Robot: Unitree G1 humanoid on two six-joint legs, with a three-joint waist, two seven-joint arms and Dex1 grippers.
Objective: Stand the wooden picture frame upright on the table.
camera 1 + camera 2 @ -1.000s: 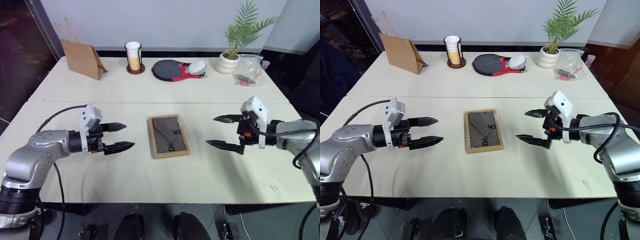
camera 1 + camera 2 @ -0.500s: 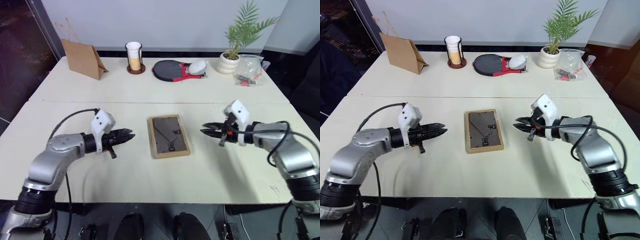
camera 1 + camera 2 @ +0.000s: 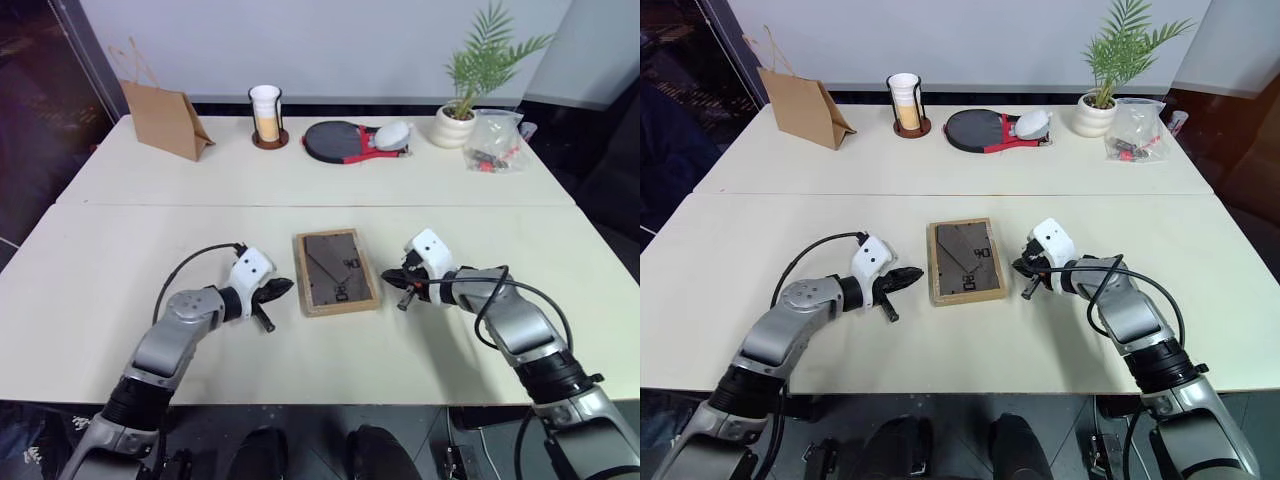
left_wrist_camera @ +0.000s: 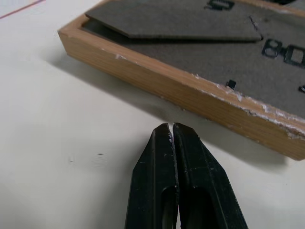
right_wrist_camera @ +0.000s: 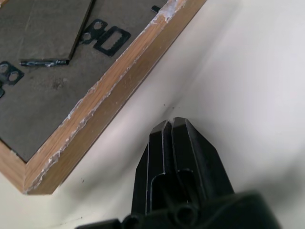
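The left gripper [image 3: 284, 286] has its two black fingers pressed together, empty, low over the table just beside the left long edge of the small light-wood picture frame [image 3: 337, 271]; the right gripper [image 3: 390, 279], likewise closed on nothing, sits just beside the frame's right long edge; the frame lies flat, dark grey back panel up, near the middle of the cream-white table [image 3: 300, 180], just this side of its seam; the back bears black markings that seem to read "80".
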